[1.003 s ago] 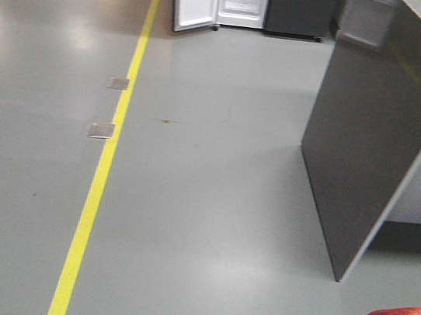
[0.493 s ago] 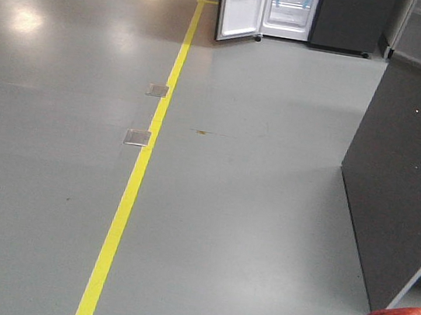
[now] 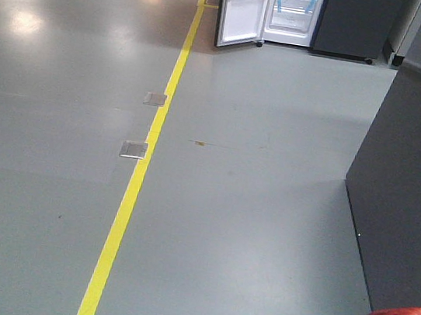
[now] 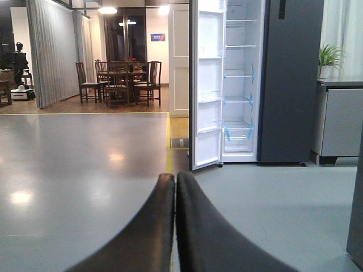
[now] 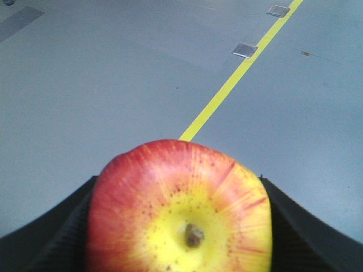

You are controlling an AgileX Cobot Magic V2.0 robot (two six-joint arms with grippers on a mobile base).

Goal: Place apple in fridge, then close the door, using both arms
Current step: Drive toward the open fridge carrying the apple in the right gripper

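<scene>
Right hand (image 5: 180, 180): closed on the apple (image 5: 181, 209), one dark finger (image 5: 51, 238) pressed against each flank, stem end facing the wrist camera.
Left hand (image 4: 174, 178): fingers pressed together tip to tip with nothing between them, pointing toward the fridge (image 4: 292, 85).
Apple's place: in the right hand, carried above the grey floor (image 3: 247, 233), well apart from the fridge, whose door (image 4: 207, 85) stands swung open.
Handling: likely firm, fairly light and waxy-smooth. Being round, it could slip or roll out of a loose pinch, and it would bruise if squeezed hard or dropped. The widest girth is the place to hold it, and the fingers appear to sit there.
Right wrist view alone: the yellow patch around the stem, and the finger contact.
Left wrist view most clearly: the fridge's white inside, its shelves (image 4: 238, 76) with blue marks, and the door's bins.
Front view most clearly: the long run of floor ahead, the yellow line (image 3: 131, 193), and a dark panel (image 3: 419, 179) close on the apple's side.
</scene>
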